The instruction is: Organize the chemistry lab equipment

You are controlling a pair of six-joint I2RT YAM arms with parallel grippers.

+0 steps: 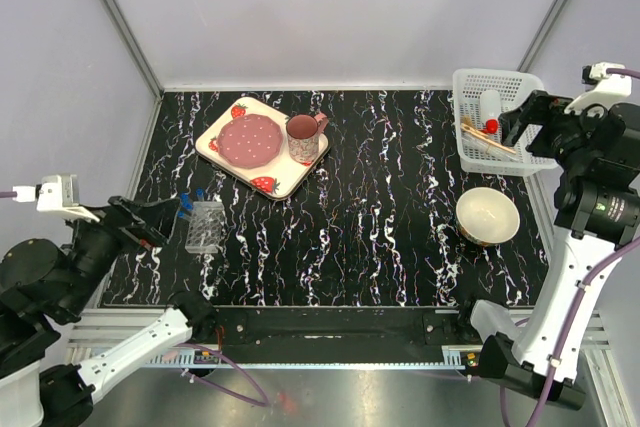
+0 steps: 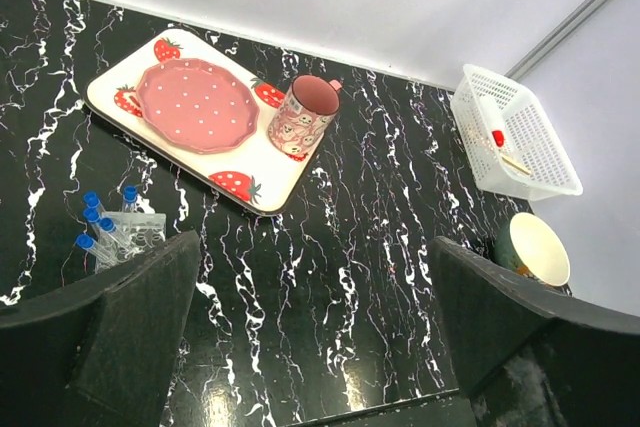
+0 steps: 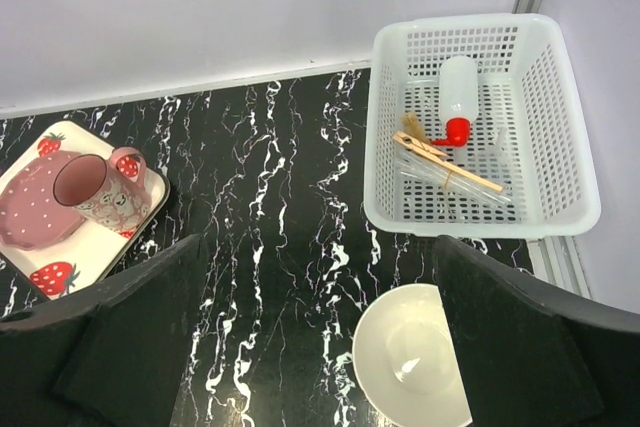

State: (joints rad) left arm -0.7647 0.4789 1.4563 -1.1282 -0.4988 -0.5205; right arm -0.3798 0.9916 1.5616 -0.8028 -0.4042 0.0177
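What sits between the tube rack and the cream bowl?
Nothing; that stretch of the tabletop is bare between the tube rack and the cream bowl, seen in the top external view.

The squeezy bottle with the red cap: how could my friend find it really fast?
Look to the far right corner of the black marbled table for the white plastic lattice basket. Inside lies a translucent squeeze bottle, the only thing there with a bright red cap.

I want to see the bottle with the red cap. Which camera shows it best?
Right wrist view: the squeeze bottle lies large and whole in the white basket. The top view shows it small; the left wrist view, tiny and far.
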